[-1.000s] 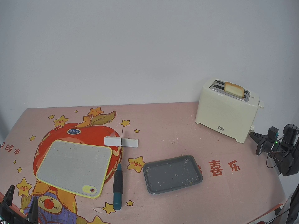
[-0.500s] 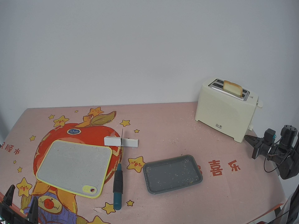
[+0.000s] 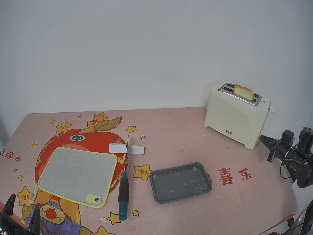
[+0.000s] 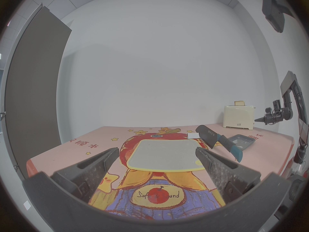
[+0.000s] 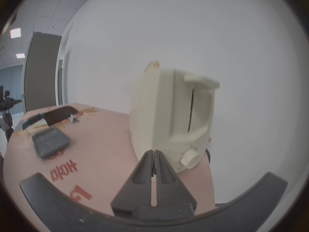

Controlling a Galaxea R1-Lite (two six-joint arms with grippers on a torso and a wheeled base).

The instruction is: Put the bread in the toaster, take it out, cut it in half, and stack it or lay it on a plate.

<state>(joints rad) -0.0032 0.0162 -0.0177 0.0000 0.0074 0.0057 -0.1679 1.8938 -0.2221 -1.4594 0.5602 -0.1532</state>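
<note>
The toaster [image 3: 239,115] stands at the far right of the tabletop [image 3: 182,131], close to the wall. The bread [image 3: 244,92], a single slice, sits upright in one of the toaster's two top slots with its upper part sticking out. In the right wrist view, the lever [image 5: 201,81] on the toaster's end face is at the top of its track, and a round knob [image 5: 190,158] sits low on that same face.

The right hand [image 3: 264,140] is just beside that lever end, low down near the toaster's base. Its fingers are pressed together with nothing between them, and the tips point at the toaster. Whether the tips touch the casing I cannot tell.

The plate [image 3: 205,172], a shallow grey rectangular one with crumbs in it, lies in front of the toaster and to its left, well apart from it. Further left of the toaster is the knife [image 3: 124,193]. Its blade stands on edge in the slit of a small white block [image 3: 137,149], and its teal and black handle points toward the near edge of the tabletop. Beyond the knife, farthest from the toaster, the cutting board [image 3: 78,175] lies flat.

The left hand [image 4: 157,150] is at the near left corner of the tabletop, across from the toaster. Its fingers are spread wide, it holds nothing, and it faces the cutting board.
</note>
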